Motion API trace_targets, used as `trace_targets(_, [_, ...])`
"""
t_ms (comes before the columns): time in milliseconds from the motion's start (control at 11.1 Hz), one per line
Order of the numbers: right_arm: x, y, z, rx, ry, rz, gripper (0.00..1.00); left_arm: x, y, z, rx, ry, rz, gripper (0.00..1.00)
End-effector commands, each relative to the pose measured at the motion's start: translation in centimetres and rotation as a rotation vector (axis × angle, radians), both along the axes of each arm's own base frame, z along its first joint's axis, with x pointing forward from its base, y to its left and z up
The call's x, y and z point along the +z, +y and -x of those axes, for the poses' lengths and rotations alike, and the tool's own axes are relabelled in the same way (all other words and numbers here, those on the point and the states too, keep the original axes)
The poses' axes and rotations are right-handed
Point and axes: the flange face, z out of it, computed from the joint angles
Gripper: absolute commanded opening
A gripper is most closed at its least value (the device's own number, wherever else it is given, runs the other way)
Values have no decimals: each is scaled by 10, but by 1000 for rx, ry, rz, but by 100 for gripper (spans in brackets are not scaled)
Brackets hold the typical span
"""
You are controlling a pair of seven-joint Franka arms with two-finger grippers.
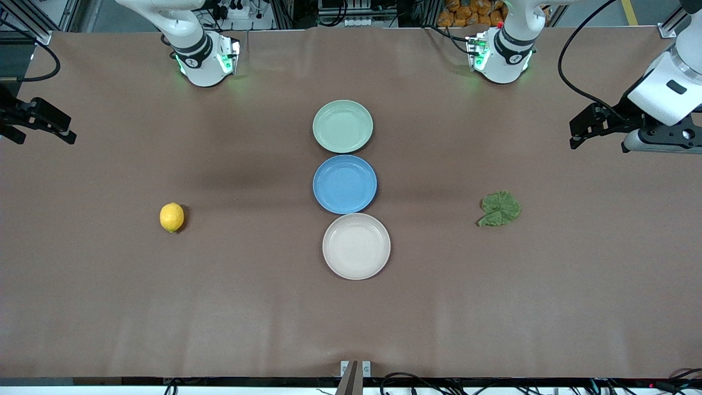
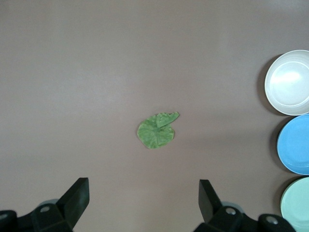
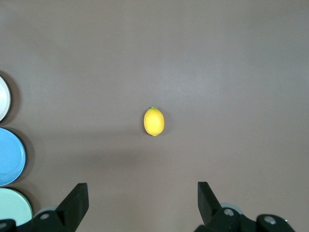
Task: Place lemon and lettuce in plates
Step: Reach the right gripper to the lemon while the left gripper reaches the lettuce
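The lemon (image 1: 171, 217) lies on the brown table toward the right arm's end; it also shows in the right wrist view (image 3: 154, 121). The lettuce (image 1: 499, 209) lies flat toward the left arm's end and shows in the left wrist view (image 2: 157, 131). The mint-green plate (image 1: 343, 126) and the beige-white plate (image 1: 356, 246) sit empty in the table's middle, the beige one nearer the front camera. My right gripper (image 1: 68, 130) (image 3: 143, 189) is open and empty, up over the table's end. My left gripper (image 1: 573, 134) (image 2: 144, 186) is open and empty over the other end.
A blue plate (image 1: 345, 184) sits empty between the two task plates, the three forming one line. All three plates show at the edge of each wrist view. The table's front edge lies well nearer the front camera than the beige plate.
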Motion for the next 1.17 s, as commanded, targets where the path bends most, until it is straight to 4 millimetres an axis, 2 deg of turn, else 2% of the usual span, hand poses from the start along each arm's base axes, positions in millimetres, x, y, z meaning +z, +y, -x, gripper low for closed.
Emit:
trace_targets(0, [5,0,4,2,-8,-17,100,5,0,0,-32,4,-17,100])
trace_targets(360, [3,0,4,2,-5,-17,100,-20,0,-14,-27,45,-37,100])
trace_targets(450, [-2,0,3,2,6,-18,100,-34,-1,-21,-23,70,-36,100])
trace_targets(630, [-25,-1,-3,1,27,-19,100,-35,7,-27,17,73,-7,100])
trace_targets(720, [-45,-1,-4,0,35,-18,100,-39,-5,-26,48,77,-16,100])
trace_targets(810, [-64,-3,-7,-4,43,-18,100,-48,-3,-30,88,91,-16,100])
trace_targets(900, [-95,-3,-9,-3,56,-17,100,-63,0,-37,120,114,-20,100])
trace_targets(1080, [-169,2,-9,1,37,-14,100,-128,-7,-61,186,200,-32,100])
